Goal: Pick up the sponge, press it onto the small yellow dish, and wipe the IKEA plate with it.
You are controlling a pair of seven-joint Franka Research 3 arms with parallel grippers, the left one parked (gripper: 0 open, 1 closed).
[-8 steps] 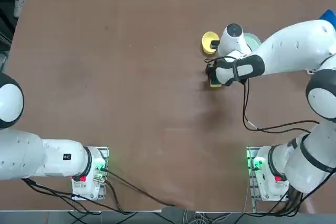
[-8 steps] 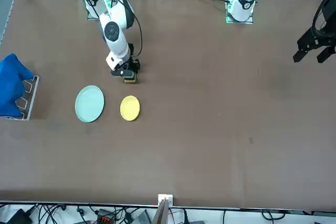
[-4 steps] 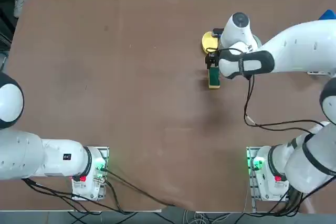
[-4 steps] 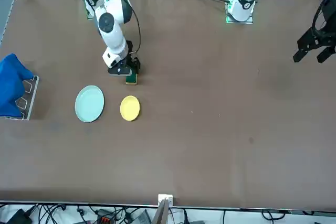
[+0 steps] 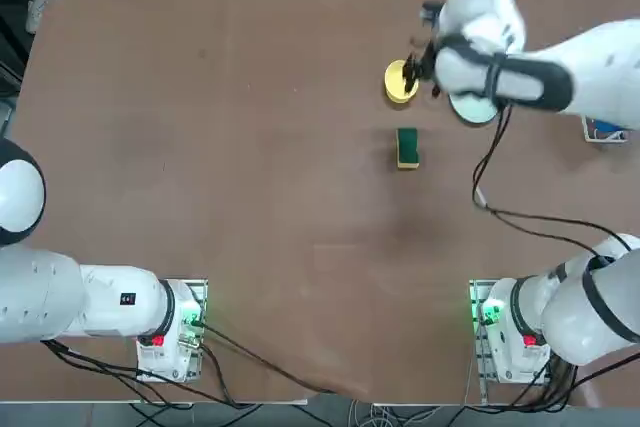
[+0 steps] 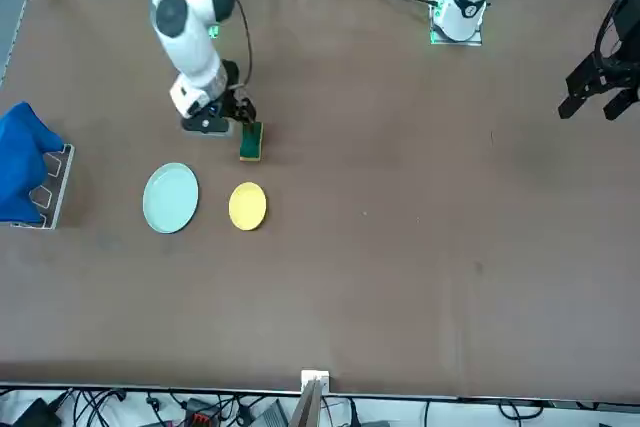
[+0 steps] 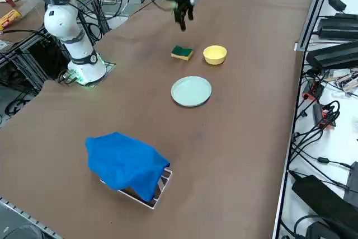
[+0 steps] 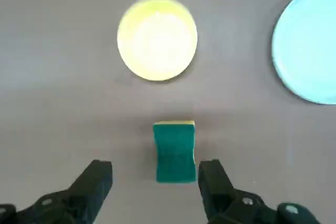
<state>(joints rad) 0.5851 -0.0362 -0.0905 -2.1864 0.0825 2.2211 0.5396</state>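
Fingers (image 8: 100,182) of the right gripper (image 8: 155,187) spread wide, nothing between them; gripper raised well clear of the table (image 6: 400,247), pointing down. Sponge (image 8: 174,150) lies flat on the table below, green side up, yellow layer showing at its far end, roughly between the two fingertips in the wrist view but untouched by either. Small yellow dish (image 8: 157,38) sits beyond the sponge, a gap of bare table between them. IKEA plate (image 8: 310,45), pale mint, stands off to one side of the dish, apart from it, only partly in the wrist view. Front view: gripper (image 6: 215,119) hangs just beside the sponge (image 6: 250,141); its height above the table is hard to judge there. Blue cloth (image 7: 124,162) heaped on a small rack, well apart from the fingers.
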